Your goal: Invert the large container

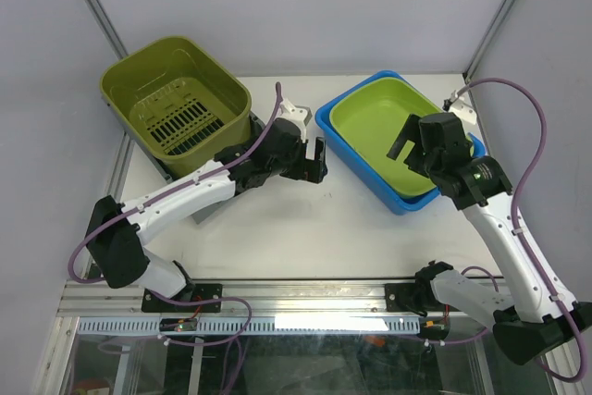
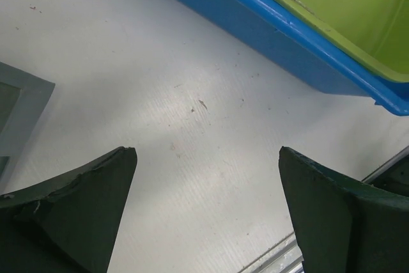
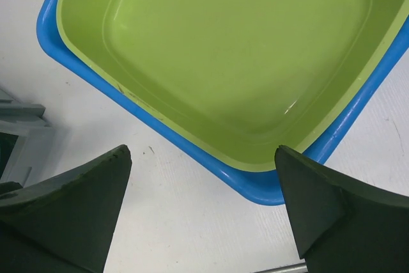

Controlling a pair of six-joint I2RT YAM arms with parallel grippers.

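Note:
A large olive-green basket (image 1: pixel 176 104) with a slotted bottom stands open side up at the back left, resting partly on a grey flat piece (image 1: pixel 205 210). My left gripper (image 1: pixel 314 162) is open and empty, well above the bare table to the right of the basket; its wrist view (image 2: pixel 206 151) shows only table between the fingers. My right gripper (image 1: pixel 402 141) is open and empty, above the near edge of a lime-green tray (image 1: pixel 375 122) nested in a blue tray (image 1: pixel 407 199). In the right wrist view my right gripper (image 3: pixel 202 151) frames the blue tray's corner.
The blue tray (image 2: pixel 268 30) with the lime tray (image 2: pixel 345 4) lies just beyond my left gripper. They fill the top of the right wrist view, blue rim (image 3: pixel 255 183), lime tray (image 3: pixel 223 49). The grey piece's corner (image 2: pixel 19 113) shows at left. Frame posts stand at the back corners.

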